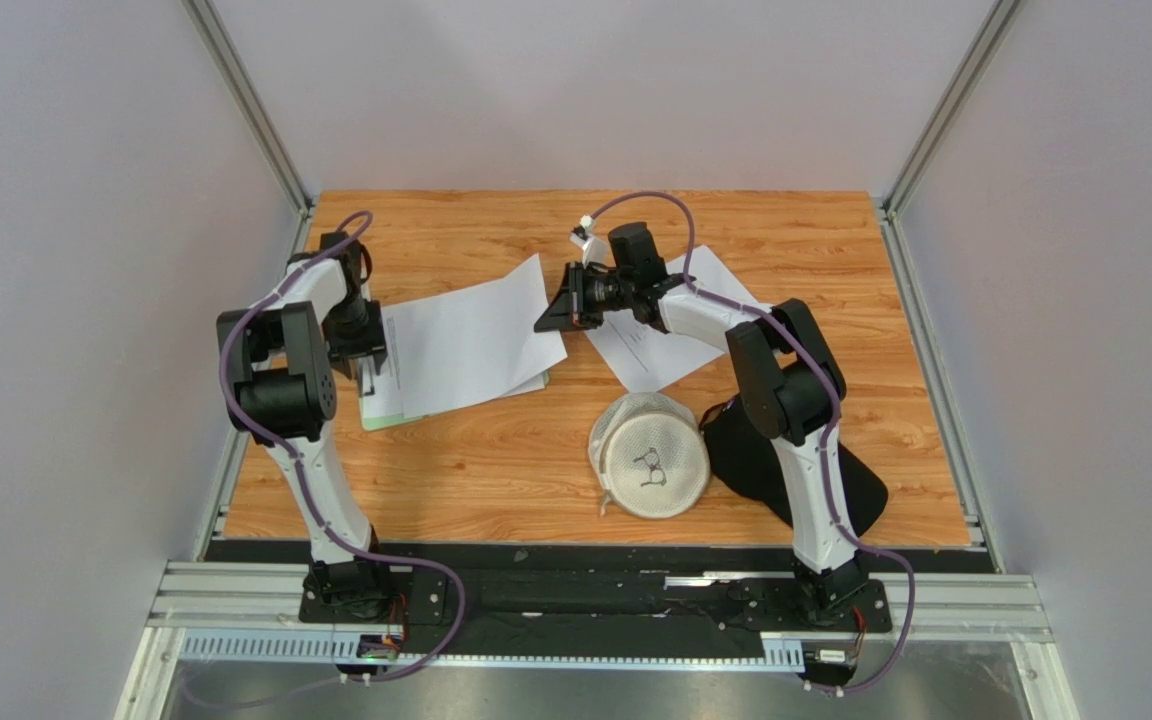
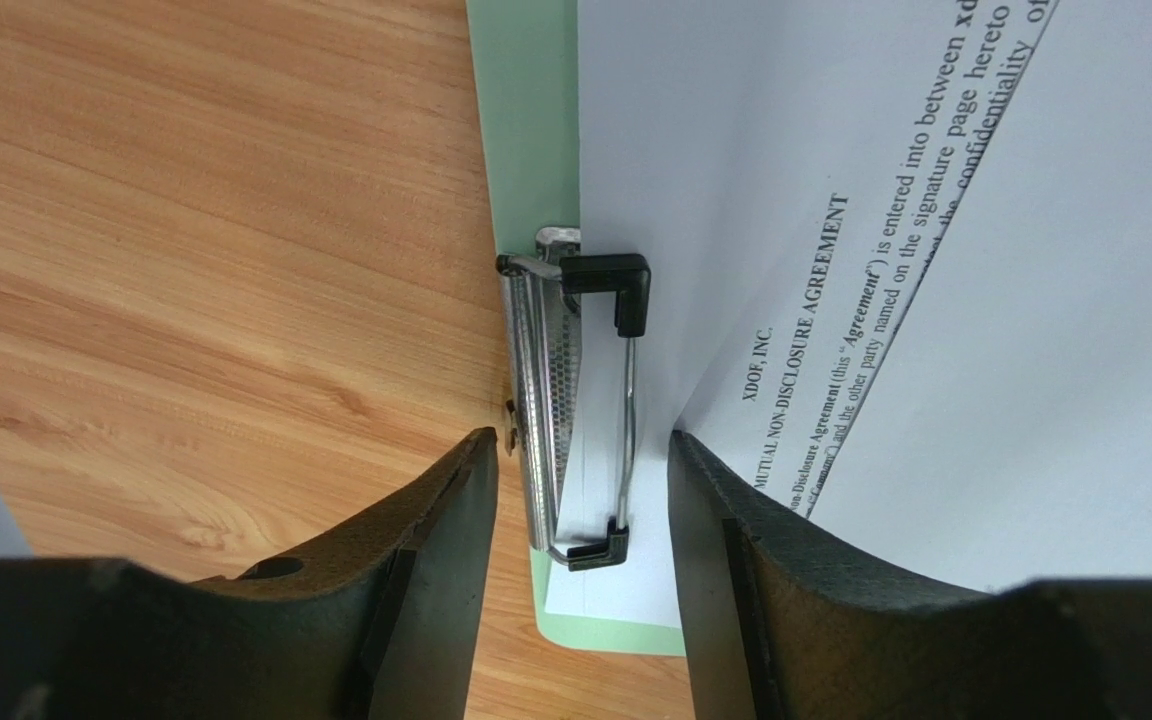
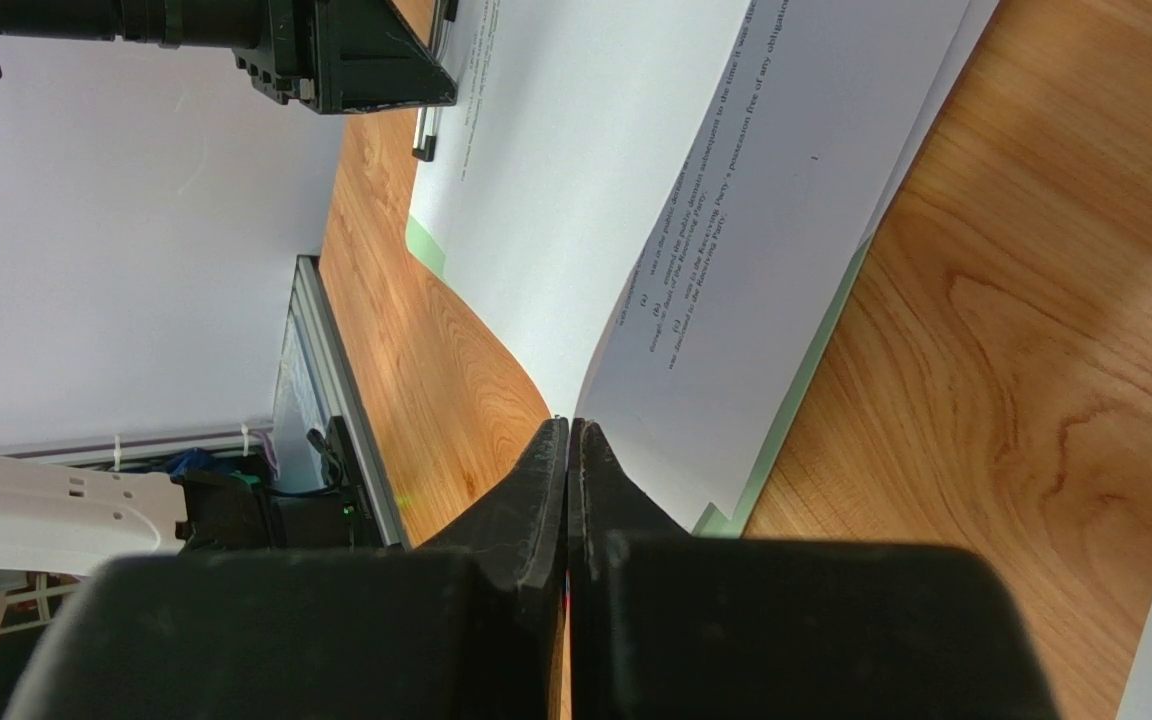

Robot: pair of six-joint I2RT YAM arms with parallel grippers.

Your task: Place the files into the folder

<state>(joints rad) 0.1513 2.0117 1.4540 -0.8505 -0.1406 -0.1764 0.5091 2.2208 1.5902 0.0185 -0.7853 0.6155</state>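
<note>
Your right hand [image 1: 552, 308] pinches the files [image 1: 462, 338] by a corner.
Top: the files lie on the folder [image 1: 381, 419], at the counter's [image 1: 507, 480] left. Left wrist: your left hand [image 2: 582, 437] stands open astride the clip [image 2: 545, 360]. Right wrist: fingers [image 3: 537, 480] closed on the files' lifted corner.

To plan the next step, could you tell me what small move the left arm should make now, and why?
Probably close the left gripper on the clip: it stands open astride that clip on the green folder, while the shut right gripper holds a sheet by its lifted corner.
</note>
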